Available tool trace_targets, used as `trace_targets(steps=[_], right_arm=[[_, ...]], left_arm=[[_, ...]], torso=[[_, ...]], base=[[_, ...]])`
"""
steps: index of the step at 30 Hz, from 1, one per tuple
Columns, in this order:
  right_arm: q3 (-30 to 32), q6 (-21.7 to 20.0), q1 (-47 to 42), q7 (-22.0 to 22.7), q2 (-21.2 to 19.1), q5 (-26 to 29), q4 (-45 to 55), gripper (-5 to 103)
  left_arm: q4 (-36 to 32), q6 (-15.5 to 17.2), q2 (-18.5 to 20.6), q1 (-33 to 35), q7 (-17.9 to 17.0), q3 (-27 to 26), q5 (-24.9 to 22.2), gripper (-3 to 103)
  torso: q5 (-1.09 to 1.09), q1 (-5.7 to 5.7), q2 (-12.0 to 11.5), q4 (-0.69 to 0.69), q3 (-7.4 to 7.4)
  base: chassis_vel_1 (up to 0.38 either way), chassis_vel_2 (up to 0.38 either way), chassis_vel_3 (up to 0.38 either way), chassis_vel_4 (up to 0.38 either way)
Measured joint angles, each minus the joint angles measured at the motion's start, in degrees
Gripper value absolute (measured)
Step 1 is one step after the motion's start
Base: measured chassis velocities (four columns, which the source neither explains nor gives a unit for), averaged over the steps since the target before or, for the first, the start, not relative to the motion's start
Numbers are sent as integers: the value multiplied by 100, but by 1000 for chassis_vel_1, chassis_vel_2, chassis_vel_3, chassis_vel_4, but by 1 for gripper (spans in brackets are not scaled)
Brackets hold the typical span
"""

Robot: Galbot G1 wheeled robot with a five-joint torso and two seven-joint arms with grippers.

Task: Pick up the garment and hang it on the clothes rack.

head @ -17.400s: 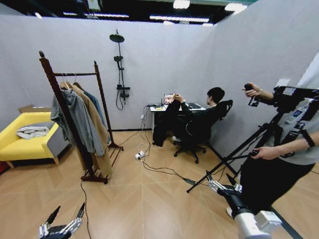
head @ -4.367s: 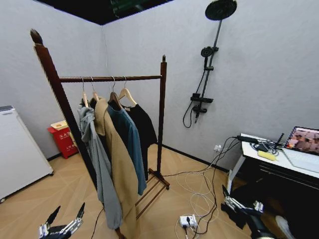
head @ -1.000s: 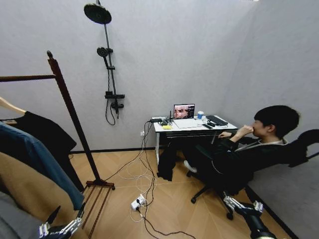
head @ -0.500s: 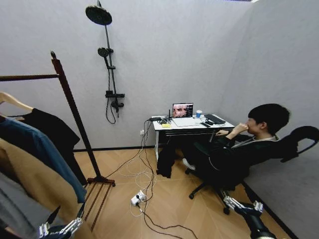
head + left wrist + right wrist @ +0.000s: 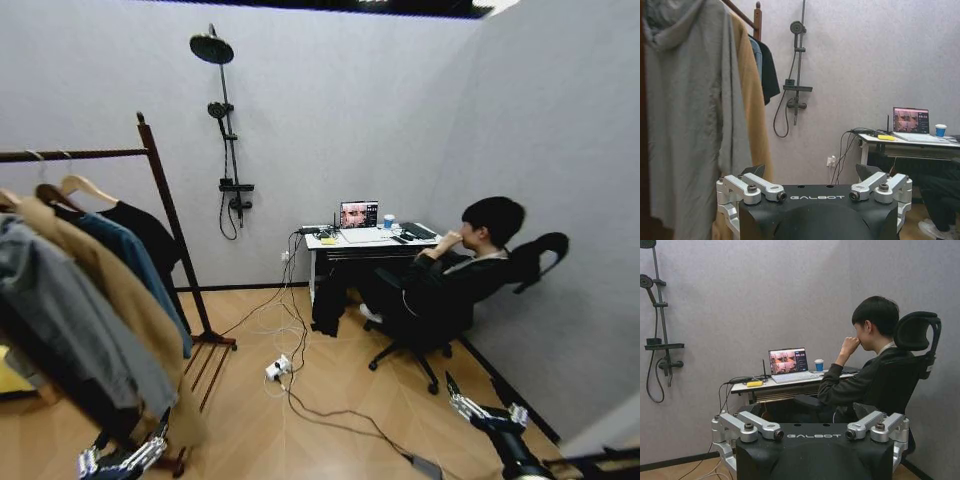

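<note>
One clothes rack (image 5: 160, 190) carries what looks like four garments: one grey hoodie (image 5: 70, 310), one tan coat (image 5: 120, 300), one blue coat (image 5: 135, 265), one black garment (image 5: 145, 235). Two grippers show.

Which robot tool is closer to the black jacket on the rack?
Left. The left tool sits low, just below the clothes on the clothes rack where the black jacket hangs. The right tool is across the room, near the seated person's chair.

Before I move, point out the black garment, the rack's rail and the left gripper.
black garment (image 5: 140, 232), head view, on its shoulder below the hanger
clothes rack rail (image 5: 90, 154), head view, on the rail's bare stretch
left gripper (image 5: 128, 444), head view, between the open jaws
</note>
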Motion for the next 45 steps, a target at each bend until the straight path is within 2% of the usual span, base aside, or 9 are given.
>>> trace_targets(steps=[9,12,15,19,20,23,25,30,45], right_arm=[[1,0,0,1,-1,0,1,100],[0,0,0,0,0,0,1,100],[0,0,0,0,0,0,1,100],[1,0,1,0,0,0,1,100],[0,0,0,0,0,0,1,100],[0,0,1,0,0,0,2,100],[0,0,0,0,0,0,1,100],[1,0,-1,0,0,0,1,100],[0,0,3,0,0,0,1,100]], left_arm=[[0,0,0,1,2,0,1,100],[1,0,0,1,-1,0,0,100],[-1,0,0,1,0,0,0,100],[0,0,0,0,2,0,0,100],[-1,0,0,1,0,-1,1,100],[0,0,0,0,1,0,0,100],[0,0,0,1,2,0,0,100],[0,0,0,1,2,0,0,100],[0,0,0,1,2,0,0,100]], torso=[[10,2,0,1,1],[-2,2,0,0,1],[12,3,0,1,1],[0,3,-1,0,1],[13,2,-1,0,1],[-3,4,-2,0,2],[13,2,0,0,0],[3,-2,2,0,-1],[4,8,-5,0,3]], base=[[371,-357,-361,356],[345,-358,-346,354],[330,-336,-339,342],[356,-357,-347,347],[355,-349,-352,350],[350,-372,-349,359],[360,-343,-351,350],[281,-285,-310,287],[-5,-4,-15,4]])
